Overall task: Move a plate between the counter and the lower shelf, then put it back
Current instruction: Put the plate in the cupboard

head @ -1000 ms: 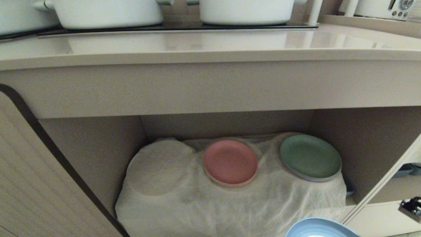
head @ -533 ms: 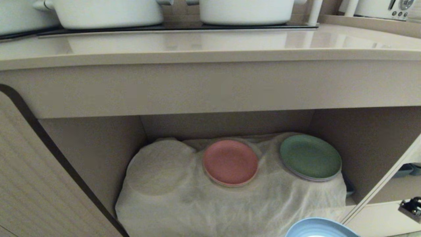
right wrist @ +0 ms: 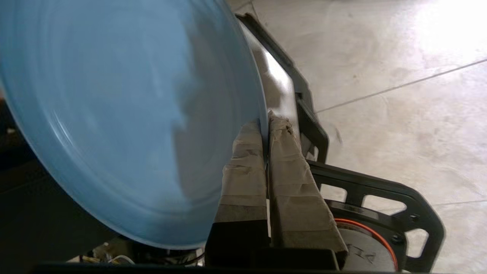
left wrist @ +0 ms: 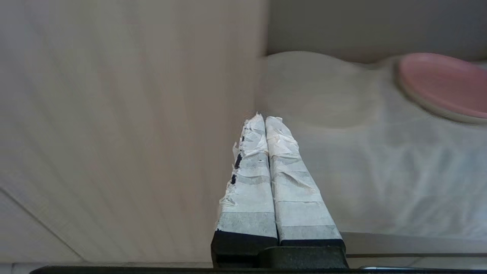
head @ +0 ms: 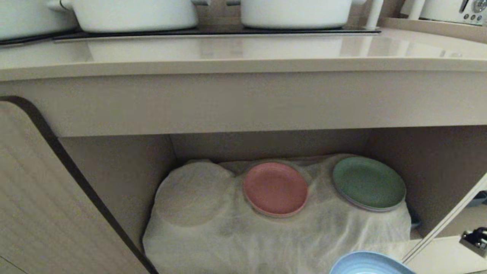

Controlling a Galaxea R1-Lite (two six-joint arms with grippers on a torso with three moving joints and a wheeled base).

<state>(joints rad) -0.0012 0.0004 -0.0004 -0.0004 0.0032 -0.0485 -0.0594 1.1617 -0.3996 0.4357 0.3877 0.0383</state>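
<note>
The desk (head: 243, 57) spans above the lower shelf (head: 266, 236), which holds a pink plate (head: 275, 189) and a green plate (head: 369, 183) on white cloth. In front of the shelf, the right gripper (right wrist: 265, 125) has its fingers clenched on the blue plate's (head: 367, 264) rim. The left gripper (left wrist: 265, 120) hangs before the shelf, fingers pressed together, empty.

Pale tiled floor (right wrist: 399, 114) (brightly lit) beside a ribbed cabinet door (head: 45, 213).

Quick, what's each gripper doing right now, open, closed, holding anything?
Left gripper: closed, empty, in front of the cloth-draped lower shelf.
Right gripper: closed on the rim of the light blue round matte plate.
</note>
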